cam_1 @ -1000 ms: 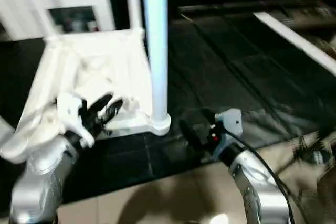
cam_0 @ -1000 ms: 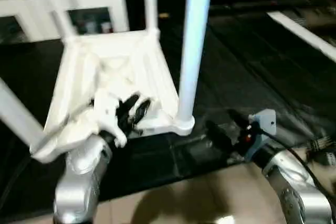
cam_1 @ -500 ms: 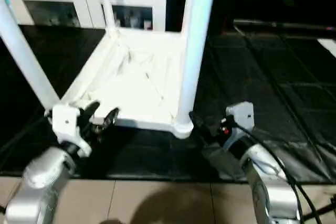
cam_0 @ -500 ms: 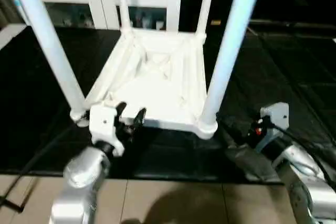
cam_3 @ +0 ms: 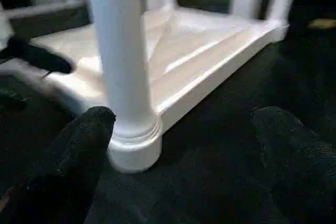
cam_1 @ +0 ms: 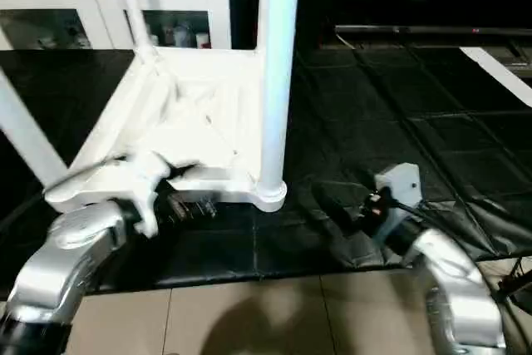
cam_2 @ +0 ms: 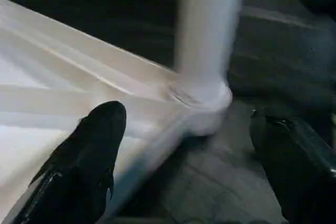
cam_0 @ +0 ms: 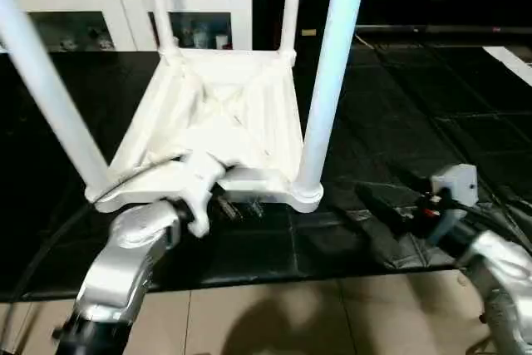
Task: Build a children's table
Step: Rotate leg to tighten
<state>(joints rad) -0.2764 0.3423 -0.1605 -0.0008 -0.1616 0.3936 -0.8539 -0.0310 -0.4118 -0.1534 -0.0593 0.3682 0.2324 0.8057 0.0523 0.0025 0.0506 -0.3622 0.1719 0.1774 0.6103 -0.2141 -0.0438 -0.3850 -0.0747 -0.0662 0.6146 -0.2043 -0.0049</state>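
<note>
White plastic children's table (cam_0: 224, 122) lies upside down on the black mat (cam_0: 391, 122), centre-left of the head views, ribbed underside facing up. We count four legs standing up out of its corner sockets: near right leg (cam_0: 328, 72), near left leg (cam_0: 46, 89), and two far legs (cam_0: 155, 2) running off the top of the frame. Our left gripper (cam_0: 237, 207) sits just under the table's near edge, lower centre-left of the frame; in the left wrist view its two black fingers (cam_2: 84, 166) stand well apart, one over the white rim, the other over the mat, with the corner socket (cam_2: 205, 95) between them further ahead, nothing clasped. Our right gripper (cam_0: 386, 205) is at the lower right, near the near right leg but apart from it; in the right wrist view its fingers (cam_3: 68, 161) are spread wide with the base of that leg ahead between them, not touching. White cabinet with glass doors (cam_0: 125, 6) runs across the upper left behind the table. Beige tiled floor (cam_0: 291, 313) shows along the bottom, in front of the mat.
</note>
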